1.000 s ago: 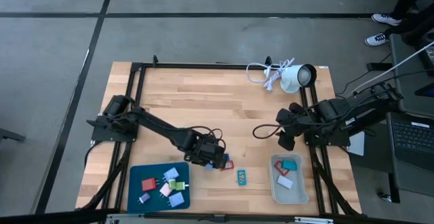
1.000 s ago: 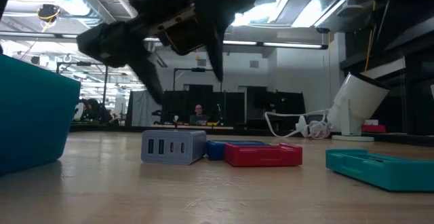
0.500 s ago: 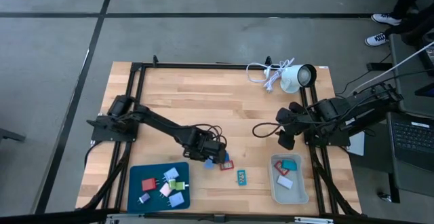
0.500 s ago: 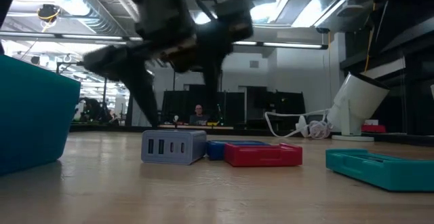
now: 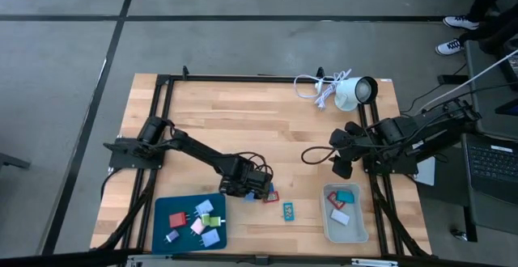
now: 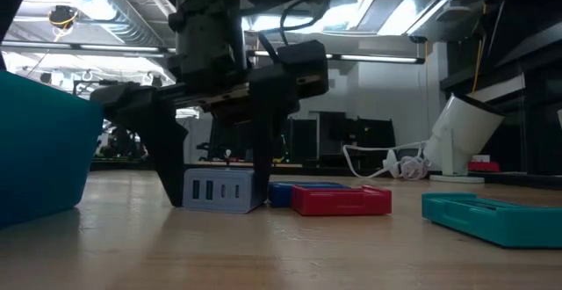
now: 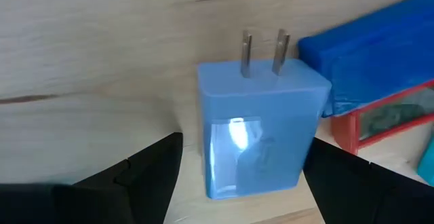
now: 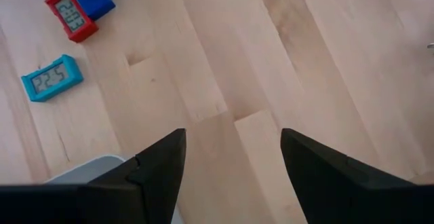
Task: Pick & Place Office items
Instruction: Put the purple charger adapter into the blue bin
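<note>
left gripper [image 6: 215,198] astride charger [image 7: 258,132] | blue block [image 7: 369,58] – red clock [image 7: 386,119] beside

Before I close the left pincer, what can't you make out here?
- High view: charger hidden under the left pincer.
- Left wrist view: blue piece and red clock cut by the edge.
- Low view: teal clock cut by the edge.
- High view: blue tray pieces too small to identify.

Teal clock [image 8: 52,79] display: "22:5"; red clock [image 8: 70,13] digits unreadable in left wrist view.
</note>
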Available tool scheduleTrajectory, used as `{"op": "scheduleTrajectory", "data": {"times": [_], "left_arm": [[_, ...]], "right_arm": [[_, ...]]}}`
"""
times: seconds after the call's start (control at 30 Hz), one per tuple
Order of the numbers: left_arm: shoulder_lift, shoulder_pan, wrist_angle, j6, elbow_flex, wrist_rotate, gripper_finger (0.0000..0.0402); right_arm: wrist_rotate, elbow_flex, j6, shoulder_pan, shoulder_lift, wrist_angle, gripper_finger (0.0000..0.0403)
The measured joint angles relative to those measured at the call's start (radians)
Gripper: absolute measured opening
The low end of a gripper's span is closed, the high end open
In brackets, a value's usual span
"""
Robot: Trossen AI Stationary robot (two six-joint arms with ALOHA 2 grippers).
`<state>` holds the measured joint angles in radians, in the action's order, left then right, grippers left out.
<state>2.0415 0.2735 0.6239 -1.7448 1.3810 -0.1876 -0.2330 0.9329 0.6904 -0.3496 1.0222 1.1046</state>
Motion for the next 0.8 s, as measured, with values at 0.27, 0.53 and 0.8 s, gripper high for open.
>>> {"op": "scheduleTrajectory", "data": {"times": [0.27, 0.53, 0.8], "left_arm": [[0.031, -0.003, -0.008, -0.003, 0.002, -0.02, 0.0292], [0.035, -0.001, 0.018, -0.001, 0.002, 0.004, 0.0284], [0.035, 0.001, 0.026, 0.02, 0.001, 0.005, 0.0211]], "right_arm": [[-0.011, 0.0, 0.021, 0.0, 0.0, 0.0, 0.0245], [-0.011, 0.0, 0.024, 0.0, 0.0, 0.0, 0.0245], [-0.014, 0.0, 0.031, 0.0, 0.0, 0.0, 0.0245]]}}
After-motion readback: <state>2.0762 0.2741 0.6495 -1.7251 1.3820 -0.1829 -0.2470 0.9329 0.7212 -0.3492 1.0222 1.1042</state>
